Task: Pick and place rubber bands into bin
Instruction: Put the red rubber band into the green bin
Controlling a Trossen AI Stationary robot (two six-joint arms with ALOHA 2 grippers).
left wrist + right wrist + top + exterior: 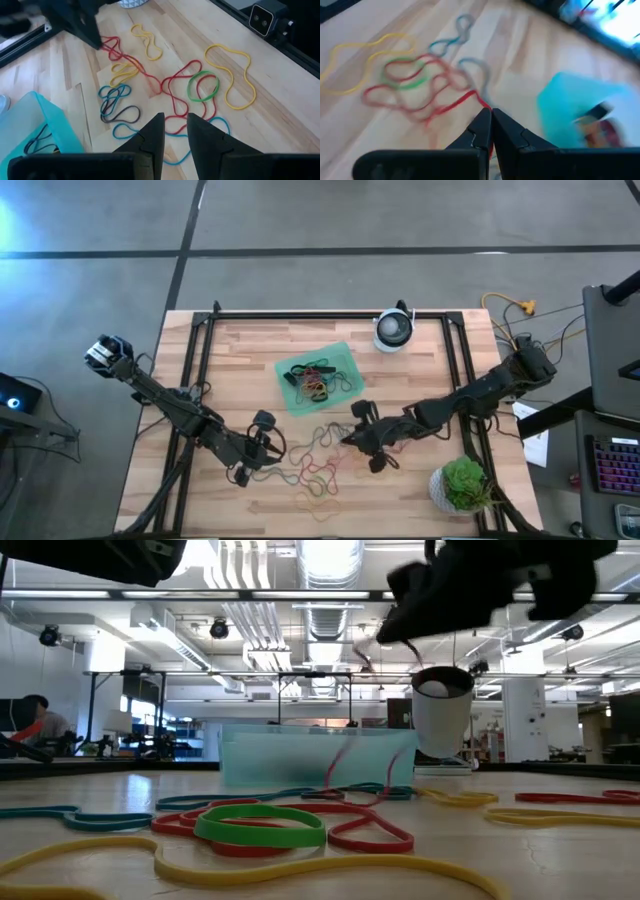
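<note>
The green bin [340,392] sits at the table's middle with several rubber bands [312,378] in it. More loose bands [312,470] in red, yellow, green, blue and black lie on the wood nearer the front edge, also in the left wrist view [202,86]. My right gripper [350,437] hovers just right of that pile, near the bin's front corner, shut on a red band [451,105]. My left gripper [268,442] hangs open to the left of the pile, above the blue bands [172,131], touching nothing. My right gripper pinches one end of a red rubber band [484,104] between its two fingertips, coming slanting down from the table's right. The band runs stretched from the fingers [95,36] down to its other end [156,86], which still lies among the loose bands on the table.
A round white device [394,330] stands at the far edge right of the bin, and a potted green plant [463,483] at the near right corner. Black frame rails [200,360] run along the table's sides. Cables [520,310] trail off the right far corner.
</note>
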